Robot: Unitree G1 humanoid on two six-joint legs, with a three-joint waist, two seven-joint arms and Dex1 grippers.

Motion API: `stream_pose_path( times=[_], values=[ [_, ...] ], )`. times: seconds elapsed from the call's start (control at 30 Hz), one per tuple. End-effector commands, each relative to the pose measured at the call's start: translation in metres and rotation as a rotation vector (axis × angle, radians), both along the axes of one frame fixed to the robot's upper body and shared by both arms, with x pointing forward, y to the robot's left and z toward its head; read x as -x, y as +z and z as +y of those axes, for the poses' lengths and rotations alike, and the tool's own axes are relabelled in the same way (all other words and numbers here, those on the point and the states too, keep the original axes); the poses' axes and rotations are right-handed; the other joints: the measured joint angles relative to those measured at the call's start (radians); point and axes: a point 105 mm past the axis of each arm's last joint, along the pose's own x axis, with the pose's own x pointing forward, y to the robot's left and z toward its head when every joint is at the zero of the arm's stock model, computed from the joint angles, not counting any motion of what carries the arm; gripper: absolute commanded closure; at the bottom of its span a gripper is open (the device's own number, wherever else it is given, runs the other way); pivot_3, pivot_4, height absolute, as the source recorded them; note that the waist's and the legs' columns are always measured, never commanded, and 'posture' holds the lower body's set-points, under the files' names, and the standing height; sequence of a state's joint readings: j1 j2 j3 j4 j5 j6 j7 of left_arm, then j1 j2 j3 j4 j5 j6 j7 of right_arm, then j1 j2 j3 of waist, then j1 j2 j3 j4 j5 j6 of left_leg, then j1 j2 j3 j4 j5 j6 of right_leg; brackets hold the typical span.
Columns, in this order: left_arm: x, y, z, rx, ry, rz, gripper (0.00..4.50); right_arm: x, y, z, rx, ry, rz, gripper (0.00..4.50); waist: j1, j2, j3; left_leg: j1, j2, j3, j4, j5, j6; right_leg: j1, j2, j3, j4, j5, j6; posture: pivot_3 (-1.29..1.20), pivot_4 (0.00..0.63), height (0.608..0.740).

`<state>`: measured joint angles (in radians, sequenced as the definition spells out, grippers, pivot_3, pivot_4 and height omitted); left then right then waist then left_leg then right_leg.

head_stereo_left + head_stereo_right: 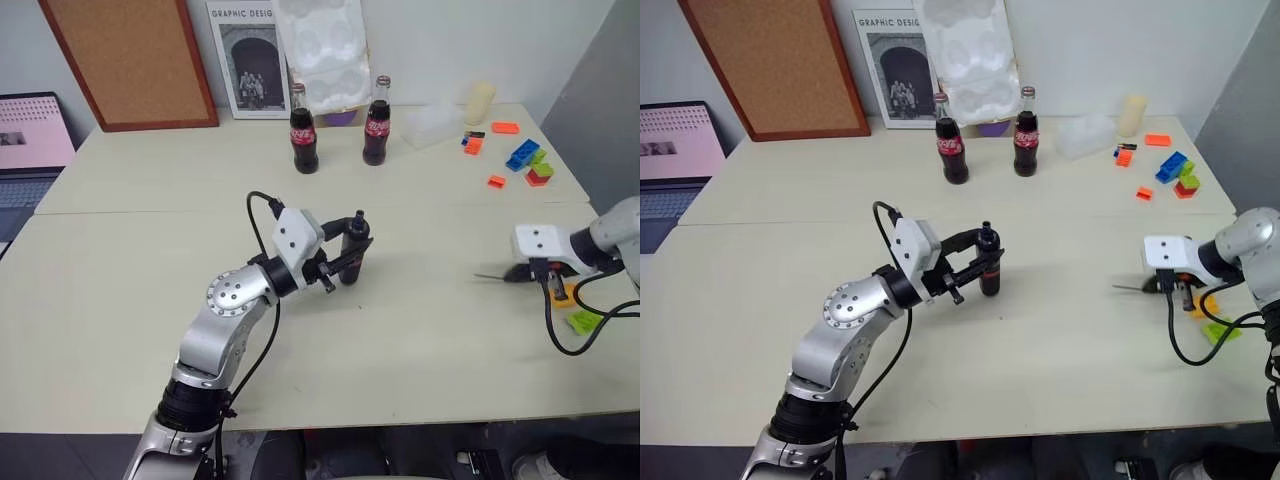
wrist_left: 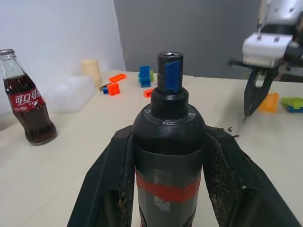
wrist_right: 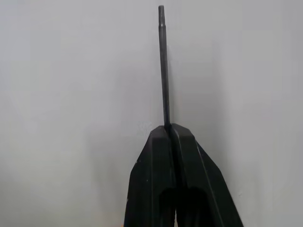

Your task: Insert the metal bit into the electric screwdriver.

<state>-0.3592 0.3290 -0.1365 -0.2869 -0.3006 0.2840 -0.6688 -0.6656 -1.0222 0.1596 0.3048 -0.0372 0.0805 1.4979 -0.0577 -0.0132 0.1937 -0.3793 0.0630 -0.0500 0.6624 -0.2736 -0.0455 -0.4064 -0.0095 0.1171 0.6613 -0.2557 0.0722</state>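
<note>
Mid-table, your left gripper clamps the electric screwdriver socket-up, so the right gripper, pinching the metal bit, can feed it.

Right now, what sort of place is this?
Probably an office or lab workspace: a pale table, a cork board leaning against the wall, and a laptop at the side.

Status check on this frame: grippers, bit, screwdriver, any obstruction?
Left gripper shut on electric screwdriver, held above the table. Right gripper shut on metal bit, off to the right. Bit not inserted. Nothing between them.
</note>
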Motion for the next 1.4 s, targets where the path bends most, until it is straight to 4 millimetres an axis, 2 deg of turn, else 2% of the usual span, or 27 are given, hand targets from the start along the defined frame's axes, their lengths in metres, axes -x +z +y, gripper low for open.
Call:
stream_pose_path(
  times=[0.03,0.23,0.37,0.6,0.93,1.17,1.4],
  values=[
    [0.004,0.016,0.004,0.030,-0.036,-0.045,2.86,0.018,0.041,0.040,-0.283,0.016,-0.146,4.50,0.003,0.000,0.000,0.000,0.000,-0.001,0.000,0.000,0.000,0.000,0.000,-0.001,0.000,0.000,0.000,0.00,0.150,0.740],
    [0.001,0.023,0.008,0.093,-0.058,0.028,2.86,0.043,0.073,0.092,-0.700,-0.018,-0.255,4.50,0.004,0.000,0.000,-0.002,0.000,-0.002,0.001,0.000,0.000,0.000,0.000,-0.002,0.001,0.000,0.000,0.00,0.150,0.740],
    [0.003,0.016,0.009,0.047,-0.086,0.044,2.86,0.048,0.085,0.115,-0.849,-0.033,-0.273,4.50,0.003,0.000,0.000,-0.001,0.000,-0.002,0.001,0.000,0.000,0.000,0.000,-0.002,0.001,-0.001,0.002,0.00,0.150,0.740],
    [0.000,0.003,0.015,0.013,-0.084,0.082,2.86,0.049,0.100,0.133,-0.975,-0.024,-0.268,4.50,0.003,0.000,0.000,-0.002,0.000,-0.002,0.000,0.000,0.000,-0.001,0.000,-0.002,0.000,0.000,0.000,0.00,0.150,0.740],
    [-0.004,0.008,0.011,0.080,-0.014,0.063,2.86,0.049,0.106,0.171,-1.104,0.016,-0.265,4.50,0.001,0.000,0.000,-0.002,0.000,-0.002,0.000,0.000,0.000,-0.001,0.000,-0.003,0.000,-0.001,0.001,0.00,0.150,0.740],
    [-0.009,-0.008,0.014,0.077,0.036,0.109,2.86,0.042,0.107,0.192,-1.160,0.026,-0.291,4.50,0.001,0.000,0.000,-0.003,0.000,-0.002,-0.001,0.000,0.000,-0.001,0.000,-0.003,-0.001,-0.001,0.001,0.00,0.150,0.740],
    [-0.004,-0.008,0.010,0.076,0.023,0.103,2.86,0.036,0.108,0.203,-1.188,0.020,-0.316,4.50,0.000,0.000,0.000,-0.002,0.000,-0.002,-0.001,0.000,0.000,-0.001,0.000,-0.003,0.000,-0.001,0.002,0.00,0.150,0.740]
  ],
)
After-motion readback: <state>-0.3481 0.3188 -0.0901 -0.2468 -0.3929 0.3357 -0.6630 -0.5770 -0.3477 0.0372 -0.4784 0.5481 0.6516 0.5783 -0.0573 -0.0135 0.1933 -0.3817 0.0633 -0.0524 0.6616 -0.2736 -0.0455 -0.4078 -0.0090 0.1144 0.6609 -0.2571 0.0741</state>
